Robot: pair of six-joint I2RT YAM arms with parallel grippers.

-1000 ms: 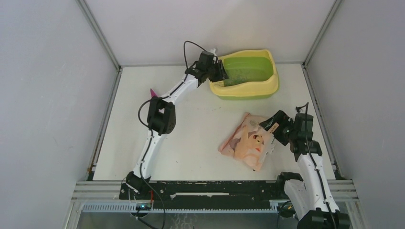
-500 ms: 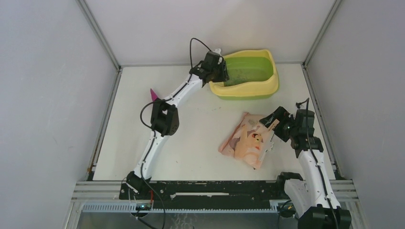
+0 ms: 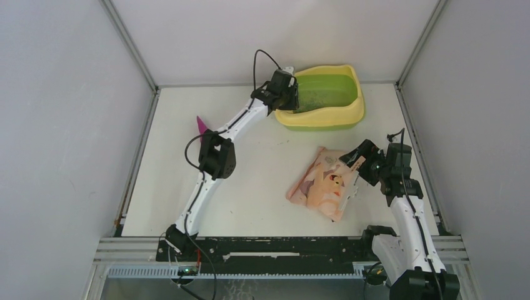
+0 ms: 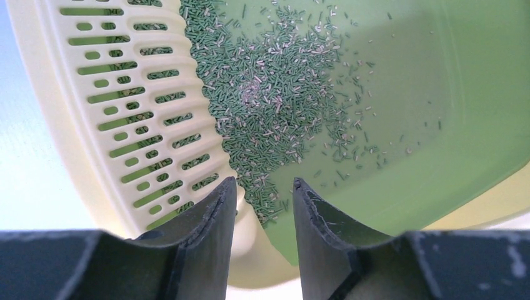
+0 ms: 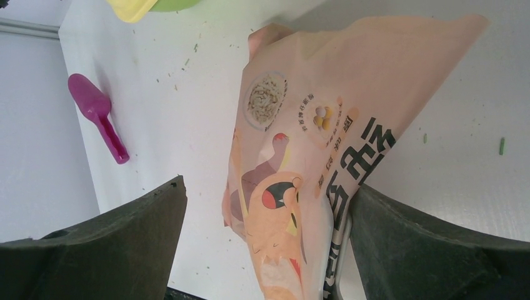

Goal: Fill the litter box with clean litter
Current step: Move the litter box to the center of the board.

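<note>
Litter [image 4: 269,94] lies as a thin patch of small grey-green pellets in the green basin of the box [image 3: 325,117]. It is thickest beside the grille [image 4: 137,112], and the basin floor is mostly bare towards the far side. From above we see the box at 1 o'clock on the table [image 3: 250,181], near the back edge. The left gripper [image 4: 262,182] hangs over its 9 o'clock end. Its jaws stand partway apart with the box's edge showing in the gap, and we cannot tell whether they pinch it. The bag [image 5: 325,94] lies flat at 4 o'clock, well apart from the box. The right gripper [image 5: 267,186] is at the bag's 3 o'clock edge, jaws spread wide to either side of one end and not closed on it. The scoop [image 5: 94,109] lies at 10 o'clock, partly hidden from above by the left arm [image 3: 215,156]. A few stray pellets [image 5: 501,145] dot the table around the bag.
</note>
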